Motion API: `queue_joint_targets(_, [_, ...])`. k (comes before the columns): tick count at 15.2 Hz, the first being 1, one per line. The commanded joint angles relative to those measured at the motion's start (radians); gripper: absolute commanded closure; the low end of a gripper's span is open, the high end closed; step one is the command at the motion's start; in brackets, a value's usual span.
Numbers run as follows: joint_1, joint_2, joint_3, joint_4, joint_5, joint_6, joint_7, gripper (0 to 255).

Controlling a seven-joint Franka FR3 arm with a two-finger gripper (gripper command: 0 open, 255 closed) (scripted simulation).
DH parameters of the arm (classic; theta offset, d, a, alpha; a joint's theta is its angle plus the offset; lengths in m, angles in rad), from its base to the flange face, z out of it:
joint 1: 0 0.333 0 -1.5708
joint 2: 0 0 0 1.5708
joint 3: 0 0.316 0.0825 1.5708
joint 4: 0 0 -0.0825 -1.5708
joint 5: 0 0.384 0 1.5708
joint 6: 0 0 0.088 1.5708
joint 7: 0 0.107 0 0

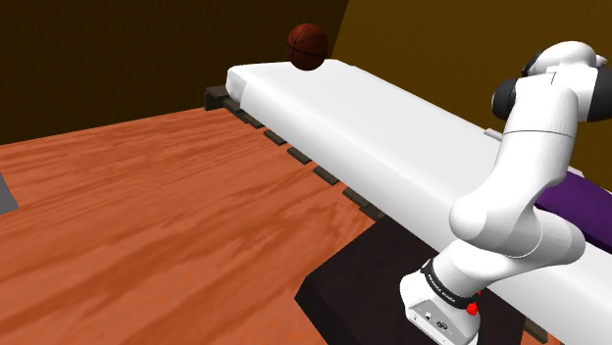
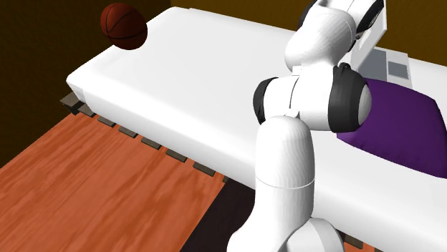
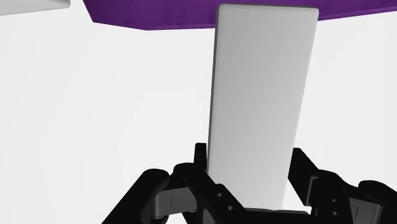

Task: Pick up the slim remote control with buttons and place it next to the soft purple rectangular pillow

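A slim, plain light-grey remote (image 3: 261, 95) stands clasped between the black fingers of my gripper (image 3: 249, 167), which is shut on its lower end. No buttons show on the face turned to the wrist camera. The remote's far end overlaps the edge of the purple pillow (image 3: 191, 13), with the white bed surface (image 3: 95, 114) beneath. The purple pillow (image 2: 401, 122) lies on the bed behind the arm's elbow in the second exterior view. In the shoulder view the pillow (image 1: 581, 204) peeks out past the arm at the right.
The white bed (image 1: 373, 118) runs diagonally over a slatted dark frame (image 1: 294, 155). A brown basketball (image 1: 306, 45) sits at its far end. A small grey thing (image 2: 396, 68) lies beyond the pillow. Wooden floor (image 1: 147, 225) spreads to the shoulder view's left; the dark stand (image 1: 363, 284) is below.
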Motion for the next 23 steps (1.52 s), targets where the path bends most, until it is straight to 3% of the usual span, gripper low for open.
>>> queue_joint_targets(1, [0.008,0.001,0.001,-0.028,0.002,0.026,-0.006,255])
queue_joint_targets(20, [0.039,0.061,0.039,-0.211,0.059,0.238,-0.053,255])
queue_joint_targets(23, [0.04,0.062,0.038,-0.211,0.059,0.238,-0.053,255])
